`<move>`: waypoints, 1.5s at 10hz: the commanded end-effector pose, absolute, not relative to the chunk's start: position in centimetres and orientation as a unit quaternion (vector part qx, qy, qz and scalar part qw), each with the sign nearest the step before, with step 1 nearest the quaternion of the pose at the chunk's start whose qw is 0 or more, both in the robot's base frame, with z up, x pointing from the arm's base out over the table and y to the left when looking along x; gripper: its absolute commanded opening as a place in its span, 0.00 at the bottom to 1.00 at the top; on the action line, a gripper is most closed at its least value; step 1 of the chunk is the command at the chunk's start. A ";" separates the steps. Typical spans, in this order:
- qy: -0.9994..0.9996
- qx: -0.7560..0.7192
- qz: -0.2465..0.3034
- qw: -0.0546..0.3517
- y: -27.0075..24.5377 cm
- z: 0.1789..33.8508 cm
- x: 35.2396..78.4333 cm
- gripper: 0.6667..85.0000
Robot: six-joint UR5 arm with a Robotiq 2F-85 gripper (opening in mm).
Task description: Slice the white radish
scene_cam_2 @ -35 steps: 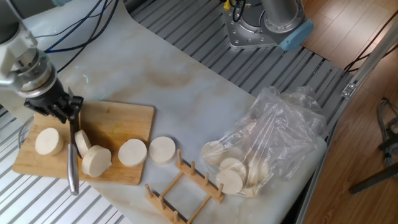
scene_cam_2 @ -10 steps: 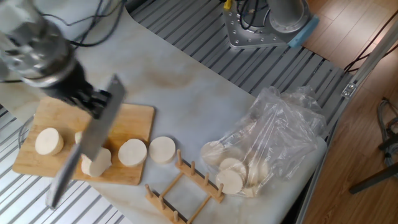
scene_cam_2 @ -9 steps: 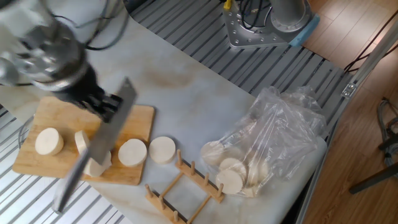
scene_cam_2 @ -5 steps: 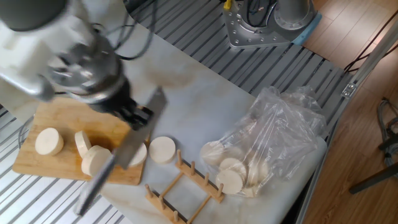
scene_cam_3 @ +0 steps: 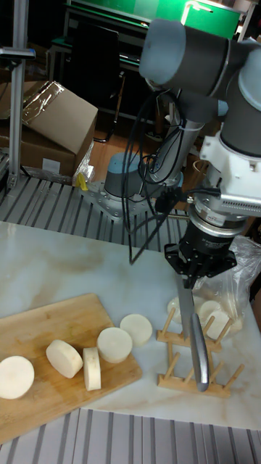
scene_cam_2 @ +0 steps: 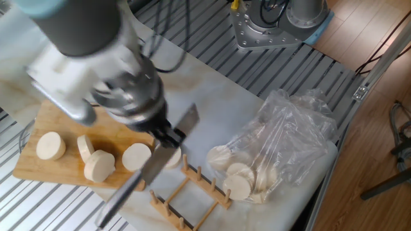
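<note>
gripper (scene_cam_3: 190,279) clamps a long steel knife (scene_cam_3: 193,339) blade-down above the slotted wooden rack (scene_cam_3: 199,357), likely to park it; thick cream-white radish discs (scene_cam_3: 64,359) lie cut on the bamboo board (scene_cam_3: 43,326).

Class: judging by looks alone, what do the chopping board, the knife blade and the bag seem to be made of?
Chopping board: probably bamboo or wood, matte tan with grain lines. Knife blade: likely steel, grey with a dull shine. Bag: thin clear plastic, crinkled and glossy, with pale slices showing through.
</note>
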State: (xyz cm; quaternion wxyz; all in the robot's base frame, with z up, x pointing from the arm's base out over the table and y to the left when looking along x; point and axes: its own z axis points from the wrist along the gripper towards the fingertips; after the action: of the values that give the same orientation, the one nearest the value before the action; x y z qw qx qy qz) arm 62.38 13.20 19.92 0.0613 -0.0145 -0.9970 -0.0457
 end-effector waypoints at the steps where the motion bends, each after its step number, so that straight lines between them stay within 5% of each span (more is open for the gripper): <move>1: -0.997 -0.033 -0.041 0.051 14.5 17.7 62.4 0.01; 15: -1.000 -0.022 0.018 0.010 15.8 16.4 62.7 0.01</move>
State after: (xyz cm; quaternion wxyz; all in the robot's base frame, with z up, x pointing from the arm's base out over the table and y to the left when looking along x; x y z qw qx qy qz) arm 62.34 15.43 17.39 0.0195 -0.0172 -0.9997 0.0045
